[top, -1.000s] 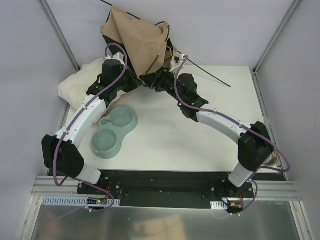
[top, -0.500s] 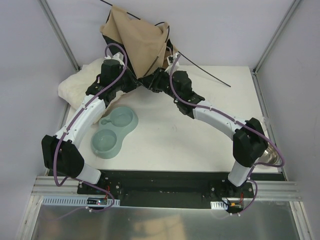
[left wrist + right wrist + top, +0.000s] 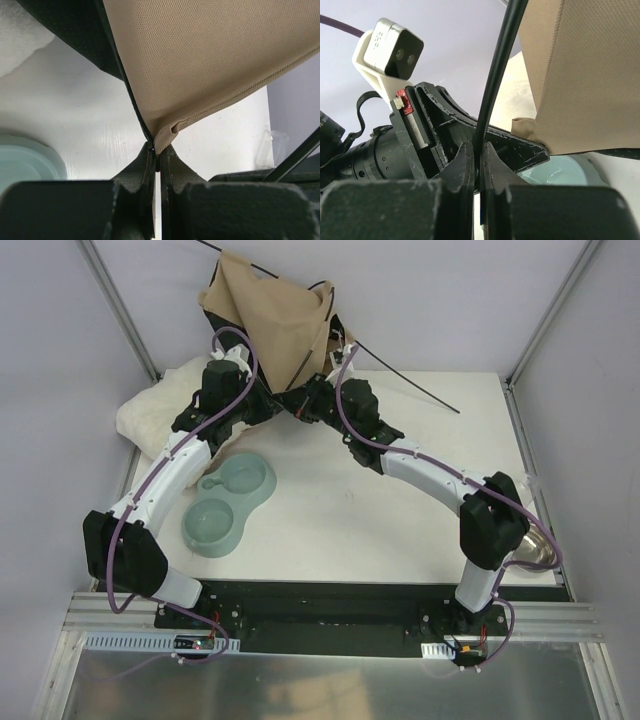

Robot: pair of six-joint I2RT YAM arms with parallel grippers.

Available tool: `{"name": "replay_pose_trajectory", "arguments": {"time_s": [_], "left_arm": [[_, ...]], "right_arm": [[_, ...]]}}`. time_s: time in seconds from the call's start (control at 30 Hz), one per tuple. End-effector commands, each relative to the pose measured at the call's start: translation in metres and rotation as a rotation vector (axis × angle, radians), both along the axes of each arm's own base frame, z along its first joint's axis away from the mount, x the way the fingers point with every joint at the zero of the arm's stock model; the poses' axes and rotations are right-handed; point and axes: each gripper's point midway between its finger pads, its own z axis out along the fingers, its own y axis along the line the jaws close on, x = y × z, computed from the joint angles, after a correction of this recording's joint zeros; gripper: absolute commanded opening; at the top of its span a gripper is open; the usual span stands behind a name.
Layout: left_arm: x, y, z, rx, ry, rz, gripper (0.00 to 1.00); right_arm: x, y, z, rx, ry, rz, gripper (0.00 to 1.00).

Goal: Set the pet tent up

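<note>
**Two sets of fingers clamped at the tent's lower corner**

The pet tent [image 3: 272, 315] stands half collapsed at the far edge of the desk [image 3: 420, 500], just beyond both sets of fingertips. Its cloth is bunched upward against the back wall.

The left fingers [image 3: 157, 158] are pressed together on a corner of the tan fabric [image 3: 210, 60], which fans up and away from their tips. The black inner panel [image 3: 75, 25] hangs to their left.

The right fingers [image 3: 478, 162] pinch a thin black pole [image 3: 498, 65], which climbs straight up from between them, with tan cloth hanging on its right.

From above, the two sets of fingers come almost tip to tip under the tent's hem. A long stretch of pole slants out past the right fingers, over the desk.

A white cushion [image 3: 150, 412] lies to the left of the left fingers. A pale green double bowl [image 3: 228, 502] sits on the near side of them, toward the arm bases. A metal bowl [image 3: 537, 552] peeks out beside the right arm's elbow, well apart from the fingers.
</note>
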Motion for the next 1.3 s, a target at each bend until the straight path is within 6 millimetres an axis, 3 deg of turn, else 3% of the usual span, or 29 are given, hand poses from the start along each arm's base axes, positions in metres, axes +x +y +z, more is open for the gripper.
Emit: {"name": "replay_pose_trajectory", "arguments": {"time_s": [0.0, 0.3, 0.67, 1.03, 1.27], "left_arm": [[-0.007, 0.008, 0.011, 0.047, -0.112, -0.042, 0.0], [-0.019, 0.007, -0.009, 0.107, -0.176, -0.136, 0.0], [-0.019, 0.011, -0.034, 0.152, -0.17, -0.144, 0.0], [-0.018, 0.019, -0.04, 0.178, -0.158, -0.109, 0.0], [-0.012, 0.021, -0.04, 0.166, -0.144, -0.09, 0.0]], "right_arm": [[0.033, -0.037, 0.027, 0.077, -0.045, -0.162, 0.0], [0.081, -0.076, 0.072, 0.286, -0.036, -0.287, 0.0], [0.107, -0.1, 0.096, 0.472, -0.02, -0.365, 0.0], [0.128, -0.138, 0.079, 0.466, 0.003, -0.592, 0.0], [0.135, -0.151, 0.065, 0.454, 0.013, -0.674, 0.0]]}}
